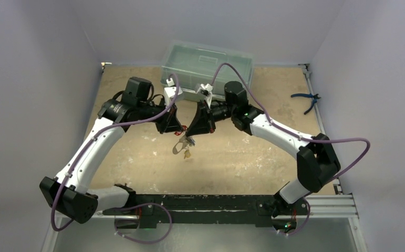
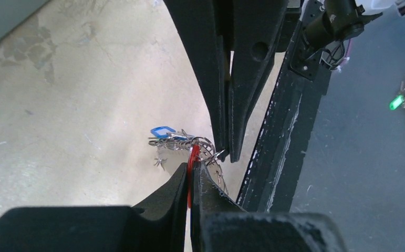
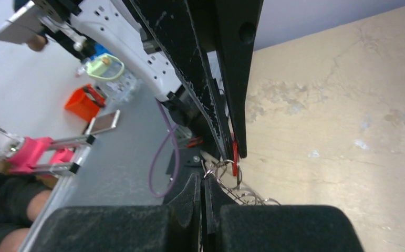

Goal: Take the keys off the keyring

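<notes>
The two arms meet over the middle of the worktop (image 1: 252, 157), their tips almost touching. The left tool (image 2: 193, 170) is closed tight on a red key (image 2: 193, 156), pinched between its two black fingers. The right tool (image 3: 202, 185) reaches in from the opposite side with its fingers pressed together. Its tips sit on the wire coils of the keyring (image 2: 204, 146), which it seems to grip, though the contact is hard to make out. The rest of the keys (image 1: 185, 149) hang as a small bunch just below and between the two tips. Among them is one with a blue head (image 2: 162, 130), sticking out sideways to the right. The pale strap loop (image 1: 179, 148) dangles with them above the worktop. A clear plastic bin (image 1: 206, 65) stands at the far edge, behind the arms. Blue-handled pliers (image 1: 306, 100) lie well apart at the far right.
</notes>
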Controlling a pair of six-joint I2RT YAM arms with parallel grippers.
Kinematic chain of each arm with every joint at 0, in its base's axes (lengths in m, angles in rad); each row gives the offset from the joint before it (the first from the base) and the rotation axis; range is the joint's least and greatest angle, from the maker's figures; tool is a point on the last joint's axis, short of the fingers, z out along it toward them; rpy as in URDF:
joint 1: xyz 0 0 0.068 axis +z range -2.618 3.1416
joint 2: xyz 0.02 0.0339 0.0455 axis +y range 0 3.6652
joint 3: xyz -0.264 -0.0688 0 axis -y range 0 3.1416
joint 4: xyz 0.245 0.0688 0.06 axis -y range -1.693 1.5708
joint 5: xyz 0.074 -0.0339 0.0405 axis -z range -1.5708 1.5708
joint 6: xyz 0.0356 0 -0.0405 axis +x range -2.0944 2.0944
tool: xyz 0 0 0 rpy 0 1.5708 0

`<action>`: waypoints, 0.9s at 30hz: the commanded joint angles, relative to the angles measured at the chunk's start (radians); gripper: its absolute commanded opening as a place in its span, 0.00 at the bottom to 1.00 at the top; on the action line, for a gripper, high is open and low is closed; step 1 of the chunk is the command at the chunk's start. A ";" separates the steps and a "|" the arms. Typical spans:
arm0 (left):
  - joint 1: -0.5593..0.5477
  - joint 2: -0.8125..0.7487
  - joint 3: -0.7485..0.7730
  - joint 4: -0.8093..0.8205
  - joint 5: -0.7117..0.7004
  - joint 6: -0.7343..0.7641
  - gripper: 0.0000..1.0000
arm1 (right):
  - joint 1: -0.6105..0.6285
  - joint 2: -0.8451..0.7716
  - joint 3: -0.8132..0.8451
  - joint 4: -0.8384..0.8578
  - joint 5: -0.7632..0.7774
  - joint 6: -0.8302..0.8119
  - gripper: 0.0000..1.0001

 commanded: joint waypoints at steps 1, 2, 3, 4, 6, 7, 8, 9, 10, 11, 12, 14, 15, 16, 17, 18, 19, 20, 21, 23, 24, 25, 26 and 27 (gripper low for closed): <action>-0.002 -0.029 0.026 0.048 -0.006 0.096 0.00 | 0.017 -0.054 0.067 -0.350 0.066 -0.328 0.00; -0.002 -0.027 0.034 0.048 -0.023 0.121 0.00 | 0.018 -0.048 0.073 -0.369 0.051 -0.336 0.00; -0.002 -0.022 0.048 0.047 -0.049 0.139 0.00 | 0.018 -0.041 0.081 -0.399 0.037 -0.352 0.00; -0.002 -0.016 0.061 0.038 -0.062 0.161 0.00 | 0.018 -0.035 0.083 -0.409 0.019 -0.355 0.00; -0.002 0.000 0.089 -0.007 -0.041 0.219 0.00 | 0.020 -0.023 0.072 -0.376 -0.009 -0.318 0.00; -0.002 0.007 0.095 -0.033 -0.005 0.246 0.00 | 0.020 -0.019 0.063 -0.339 -0.013 -0.291 0.00; -0.002 0.009 0.091 -0.047 0.034 0.259 0.00 | 0.020 -0.017 0.054 -0.305 -0.019 -0.267 0.00; -0.002 0.008 0.080 -0.040 0.063 0.247 0.00 | 0.020 -0.015 0.048 -0.281 -0.024 -0.247 0.00; -0.002 0.006 0.062 -0.007 0.072 0.204 0.00 | 0.020 -0.012 0.044 -0.262 -0.030 -0.231 0.00; -0.003 0.004 0.043 0.033 0.062 0.159 0.00 | 0.021 -0.012 0.040 -0.243 -0.035 -0.216 0.00; -0.002 0.003 0.025 0.069 0.049 0.125 0.00 | 0.022 -0.012 0.034 -0.221 -0.041 -0.197 0.00; -0.003 0.000 -0.001 0.122 0.040 0.086 0.00 | 0.026 -0.015 0.015 -0.170 -0.047 -0.161 0.00; -0.003 0.001 -0.010 0.139 0.045 0.068 0.00 | 0.029 -0.015 0.011 -0.158 -0.051 -0.149 0.00; -0.002 0.004 -0.018 0.157 0.057 0.048 0.00 | 0.031 -0.014 0.006 -0.150 -0.053 -0.140 0.00; -0.003 0.006 -0.023 0.174 0.071 0.025 0.01 | 0.033 -0.013 0.003 -0.142 -0.056 -0.135 0.00; -0.003 0.010 -0.025 0.187 0.088 0.005 0.03 | 0.033 -0.012 0.000 -0.130 -0.058 -0.128 0.00; -0.003 0.012 -0.025 0.194 0.103 -0.013 0.05 | 0.034 -0.012 -0.003 -0.117 -0.065 -0.121 0.00; -0.003 0.014 -0.024 0.201 0.106 -0.031 0.08 | 0.034 -0.012 -0.007 -0.100 -0.072 -0.111 0.00; -0.003 0.016 -0.023 0.207 0.097 -0.052 0.12 | 0.034 -0.013 -0.013 -0.077 -0.078 -0.096 0.00; -0.003 0.018 -0.015 0.192 0.067 -0.072 0.21 | 0.032 -0.019 -0.037 0.010 -0.086 -0.031 0.00; -0.002 0.023 -0.008 0.178 0.054 -0.074 0.23 | 0.031 -0.021 -0.058 0.083 -0.091 0.024 0.00; 0.002 0.030 -0.001 0.158 0.048 -0.075 0.25 | 0.029 -0.021 -0.081 0.172 -0.096 0.092 0.00; 0.006 0.038 0.005 0.138 0.048 -0.077 0.27 | 0.026 -0.018 -0.108 0.282 -0.098 0.178 0.00; 0.013 0.046 0.010 0.117 0.055 -0.080 0.28 | 0.022 -0.010 -0.134 0.417 -0.100 0.285 0.00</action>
